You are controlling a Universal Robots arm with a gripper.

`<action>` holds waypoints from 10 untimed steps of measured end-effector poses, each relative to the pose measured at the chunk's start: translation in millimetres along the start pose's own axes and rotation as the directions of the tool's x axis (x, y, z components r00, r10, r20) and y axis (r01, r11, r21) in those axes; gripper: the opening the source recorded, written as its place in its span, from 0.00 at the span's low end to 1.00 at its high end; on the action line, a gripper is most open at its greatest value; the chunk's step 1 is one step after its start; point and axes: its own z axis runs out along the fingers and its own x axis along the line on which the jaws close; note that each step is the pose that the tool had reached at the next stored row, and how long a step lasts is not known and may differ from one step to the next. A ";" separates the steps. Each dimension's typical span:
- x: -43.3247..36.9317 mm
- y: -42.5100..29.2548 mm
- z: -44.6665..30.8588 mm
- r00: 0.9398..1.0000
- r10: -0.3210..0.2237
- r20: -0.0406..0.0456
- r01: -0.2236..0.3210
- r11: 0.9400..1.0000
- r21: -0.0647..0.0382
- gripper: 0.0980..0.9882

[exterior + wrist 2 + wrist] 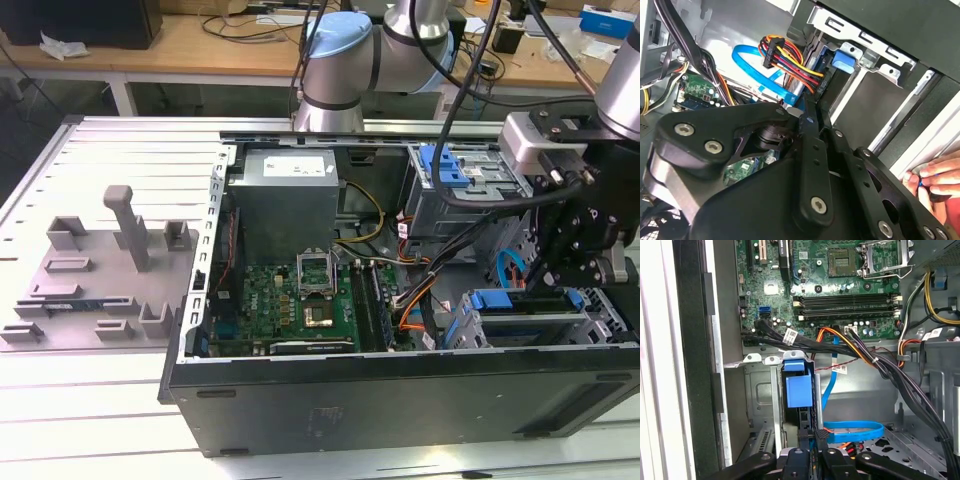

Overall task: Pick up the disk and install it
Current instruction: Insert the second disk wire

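Inside the open computer case (400, 400), gripper (807, 447) at the drive bay.
Disk (799, 390) stood on edge in the metal bay (760, 400), blue frame showing; label unreadable. The gripper was closed; whether it was gripping the disk, I couldn't tell. Blue cable (855, 430), wire bundle (865, 357) and circuit board (830, 290) lay near; a hand (935, 175) held a small object away from the case.

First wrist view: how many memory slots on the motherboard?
4 memory slots, lying parallel between the CPU socket and the cable bundle: first, second, third, fourth. None looks hidden.

The disk (799, 390), blue-framed, stands on edge in the metal drive bay (757, 390) of the case.
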 end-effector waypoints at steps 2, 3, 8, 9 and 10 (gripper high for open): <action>0.0 0.0 0.8 1.000 -0.004 0.000 0.004 1.000 0.000 0.07; 0.0 0.0 1.3 1.000 -0.006 0.000 0.006 1.000 0.000 0.07; -0.2 0.1 3.1 1.000 -0.021 0.001 0.021 1.000 0.000 0.07; -0.2 0.2 3.8 1.000 -0.024 0.001 0.024 1.000 0.000 0.07; -0.2 0.2 4.4 1.000 -0.027 0.001 0.027 1.000 0.000 0.07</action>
